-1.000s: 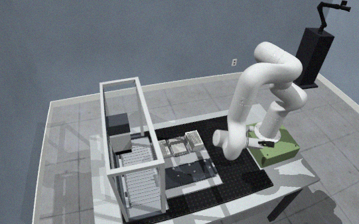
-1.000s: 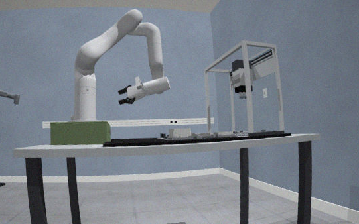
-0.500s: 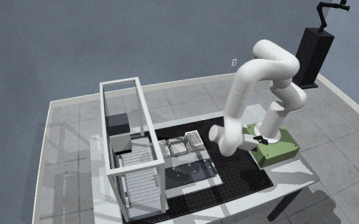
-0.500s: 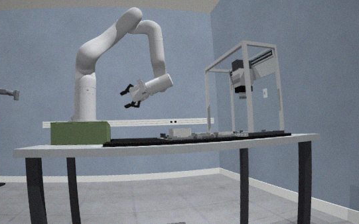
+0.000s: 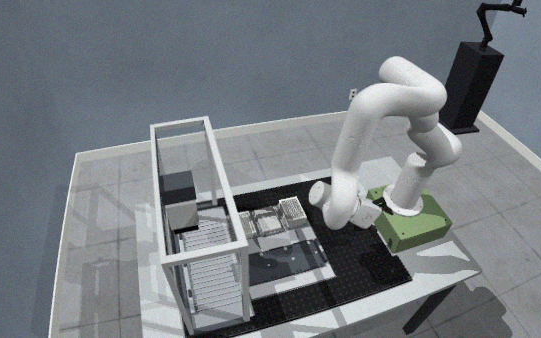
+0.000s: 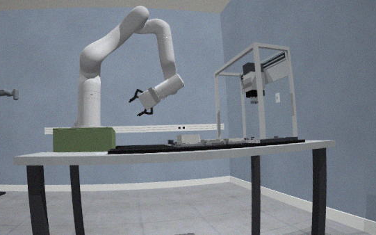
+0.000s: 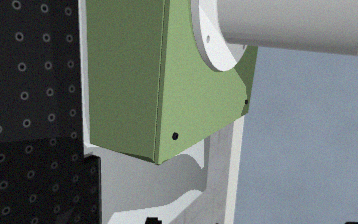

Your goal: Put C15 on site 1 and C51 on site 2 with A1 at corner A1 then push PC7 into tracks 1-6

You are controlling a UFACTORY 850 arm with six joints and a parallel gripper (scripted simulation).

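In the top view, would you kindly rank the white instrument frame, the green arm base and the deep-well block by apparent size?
1. White instrument frame
2. Green arm base
3. Deep-well block, clearly smallest

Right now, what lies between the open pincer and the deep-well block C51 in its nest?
Nothing: in the exterior view the pincer hangs open in the air, holding nothing, with only bare space down to C51.

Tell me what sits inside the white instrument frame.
Inside the frame are the ribbed loading rails and a dark grey head block hanging above them. The rails' far end is hidden under that block.
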